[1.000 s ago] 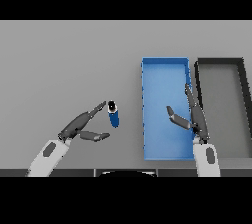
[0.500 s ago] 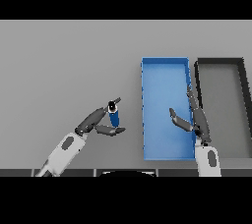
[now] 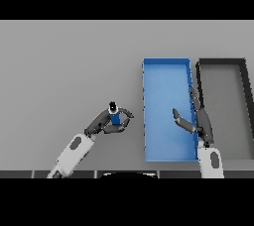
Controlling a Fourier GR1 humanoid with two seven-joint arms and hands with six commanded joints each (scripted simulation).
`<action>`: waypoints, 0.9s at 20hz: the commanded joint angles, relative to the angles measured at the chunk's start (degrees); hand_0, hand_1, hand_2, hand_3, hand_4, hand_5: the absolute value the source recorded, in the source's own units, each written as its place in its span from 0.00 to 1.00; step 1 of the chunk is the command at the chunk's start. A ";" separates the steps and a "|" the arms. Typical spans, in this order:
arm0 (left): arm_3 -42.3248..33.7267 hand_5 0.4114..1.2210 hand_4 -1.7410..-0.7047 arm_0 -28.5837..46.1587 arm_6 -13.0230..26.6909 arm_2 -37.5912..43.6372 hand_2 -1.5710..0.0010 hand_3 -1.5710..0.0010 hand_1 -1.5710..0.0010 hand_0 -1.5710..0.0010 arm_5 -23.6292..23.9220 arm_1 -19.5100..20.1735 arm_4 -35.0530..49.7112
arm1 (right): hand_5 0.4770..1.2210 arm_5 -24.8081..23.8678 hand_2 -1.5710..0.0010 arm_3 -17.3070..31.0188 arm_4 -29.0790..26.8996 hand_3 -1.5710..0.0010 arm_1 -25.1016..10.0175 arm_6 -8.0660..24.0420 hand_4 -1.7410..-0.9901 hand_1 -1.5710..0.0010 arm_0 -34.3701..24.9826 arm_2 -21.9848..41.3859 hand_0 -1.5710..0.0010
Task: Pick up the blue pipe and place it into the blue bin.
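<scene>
Your left hand point(image 3: 105, 122) curls around the pipe point(image 3: 114, 116) left of the blue bin point(image 3: 165, 69), while your right hand point(image 3: 198, 121) hovers open-fingered over it, beside the dark bin point(image 3: 222, 63).

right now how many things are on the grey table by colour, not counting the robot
blue: 2, the small blue pipe held in the left hand and the blue rectangular bin
dark grey: 1, the dark grey rectangular bin
total: 3

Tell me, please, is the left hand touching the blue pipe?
Touching. In the head view, the left hand has fingers and thumb curled round the blue pipe, with no gap showing between them.
</scene>
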 commanded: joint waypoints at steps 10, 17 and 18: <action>-3.73 0.95 0.25 0.25 -2.62 -1.33 0.06 0.06 0.07 0.08 2.40 -1.90 -3.14 | 0.21 0.52 1.00 1.16 -0.44 1.00 0.45 0.65 0.70 1.00 -1.40 0.21 1.00; -10.65 0.99 0.27 -2.67 -0.72 0.03 0.01 0.01 0.01 0.02 0.75 -3.84 -2.28 | 0.22 0.25 1.00 0.53 0.37 1.00 0.10 0.62 0.72 1.00 -0.73 0.33 1.00; -12.21 0.99 0.27 -2.72 -0.46 -0.31 0.01 0.01 0.01 0.01 0.31 -3.75 -2.58 | 0.22 -0.09 1.00 0.97 0.70 1.00 0.15 0.89 0.73 1.00 -0.99 0.27 1.00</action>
